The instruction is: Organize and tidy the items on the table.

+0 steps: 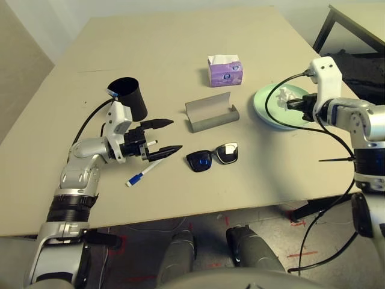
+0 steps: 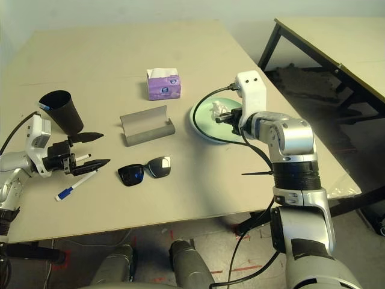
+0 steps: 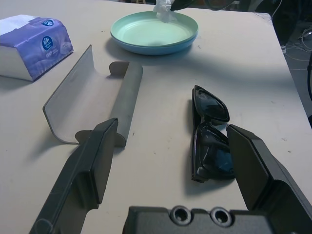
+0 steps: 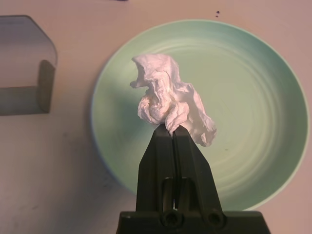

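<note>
My right gripper (image 4: 170,131) is shut on the crumpled white tissue (image 4: 168,100) and holds it over the pale green plate (image 1: 274,114) at the table's right side. My left gripper (image 1: 174,135) stands open low over the table, pointing at the black sunglasses (image 1: 212,158), which lie folded near the front edge. The grey glasses case (image 1: 210,114) lies open behind them. Behind my left gripper stands the black cup (image 1: 128,96), with something blue and white at its rim. A white marker with a blue cap (image 1: 141,174) lies on the table just in front of that gripper.
A purple tissue box (image 1: 225,71) sits behind the glasses case. The beige table (image 1: 156,48) stretches bare towards the back. A smaller black-legged table (image 2: 337,48) stands off to the right. Black cables run along both arms.
</note>
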